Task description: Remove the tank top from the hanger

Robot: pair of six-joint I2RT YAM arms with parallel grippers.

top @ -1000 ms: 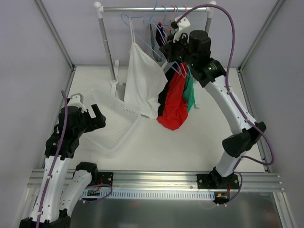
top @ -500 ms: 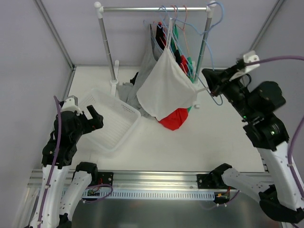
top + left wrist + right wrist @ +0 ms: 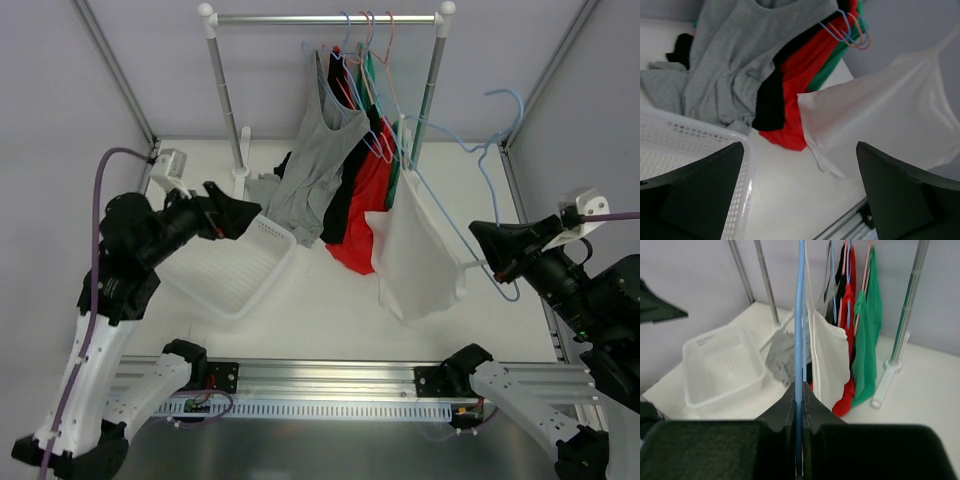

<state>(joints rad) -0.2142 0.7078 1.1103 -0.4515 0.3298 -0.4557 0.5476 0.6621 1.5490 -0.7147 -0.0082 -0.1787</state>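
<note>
The white tank top [image 3: 415, 255] hangs by thin straps from the light blue wire hanger [image 3: 470, 160], held in the air right of the rack, off the rail. My right gripper [image 3: 490, 255] is shut on the hanger's wire; in the right wrist view the blue wire [image 3: 799, 330] runs up from between my closed fingertips [image 3: 799, 395], with the tank top [image 3: 832, 357] behind it. My left gripper [image 3: 235, 212] is open and empty, raised above the basket and pointing toward the garments. The left wrist view shows the tank top [image 3: 885, 115] hanging ahead on the right.
A metal rack [image 3: 325, 18] at the back holds a grey tank top [image 3: 320, 165], red [image 3: 362, 215], black and green garments on pink and blue hangers. A white mesh basket [image 3: 225, 270] lies at the left. A grey heap [image 3: 262, 190] lies by the rack's left post.
My right arm has carried the hanger with the tank top off the rail, rightward and toward the front. My left gripper has risen and swung right over the basket.
</note>
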